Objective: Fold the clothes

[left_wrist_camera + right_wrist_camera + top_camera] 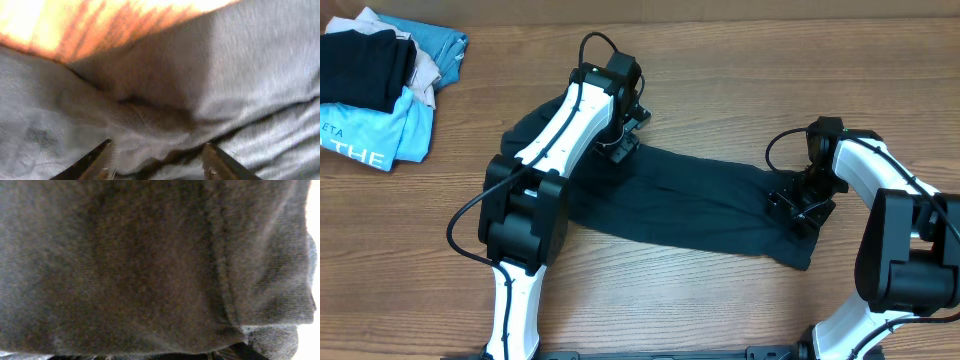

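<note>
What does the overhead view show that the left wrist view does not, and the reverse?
Only overhead: the whole dark garment spread between the left pincer and right pincer, and a pile of other clothes. Only left wrist: the pincer's fingers standing apart over a raised fold. Both: dark cloth on the wooden table.

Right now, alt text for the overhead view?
A dark navy garment lies stretched across a wooden table, the left arm just above its upper-left end and the right arm on its right end. A pile of other clothes sits at the top-left corner.
</note>
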Robot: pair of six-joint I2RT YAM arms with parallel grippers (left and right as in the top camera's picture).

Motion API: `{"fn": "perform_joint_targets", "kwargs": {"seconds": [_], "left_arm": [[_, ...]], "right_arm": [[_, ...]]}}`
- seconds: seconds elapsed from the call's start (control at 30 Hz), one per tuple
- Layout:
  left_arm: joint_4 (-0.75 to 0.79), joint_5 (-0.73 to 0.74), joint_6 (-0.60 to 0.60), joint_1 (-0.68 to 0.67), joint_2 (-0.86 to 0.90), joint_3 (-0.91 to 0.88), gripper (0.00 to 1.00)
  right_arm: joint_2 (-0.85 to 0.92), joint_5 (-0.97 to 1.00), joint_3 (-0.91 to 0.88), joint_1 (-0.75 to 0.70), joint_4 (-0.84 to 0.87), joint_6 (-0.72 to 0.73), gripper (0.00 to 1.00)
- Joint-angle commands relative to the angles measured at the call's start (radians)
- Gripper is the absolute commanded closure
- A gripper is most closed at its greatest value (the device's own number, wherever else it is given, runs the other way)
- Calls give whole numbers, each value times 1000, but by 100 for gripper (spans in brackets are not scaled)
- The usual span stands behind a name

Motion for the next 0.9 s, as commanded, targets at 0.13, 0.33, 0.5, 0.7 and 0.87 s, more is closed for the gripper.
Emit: {"fn": "perform_joint_targets", "kwargs": {"seconds": [0.13,0.33,0.5,0.7,0.87], "left_arm": [[43,-78,89,-47,15,-67,25],[259,-327,-19,-77,15,-185,27],[260,-435,-83,-60,15,-183,57],[206,-434,-105,-63,14,-169,78],[169,-440,-124,-63,13,-136,96]], "right_arm": [[-17,3,-10,-3,22,-19,35],[-17,3,-10,-3,22,-27,34],[-17,3,-10,-3,23,-27,34],[-17,3,-10,-3,21,-27,34],[-17,3,-10,-3,18,-27,34]]}}
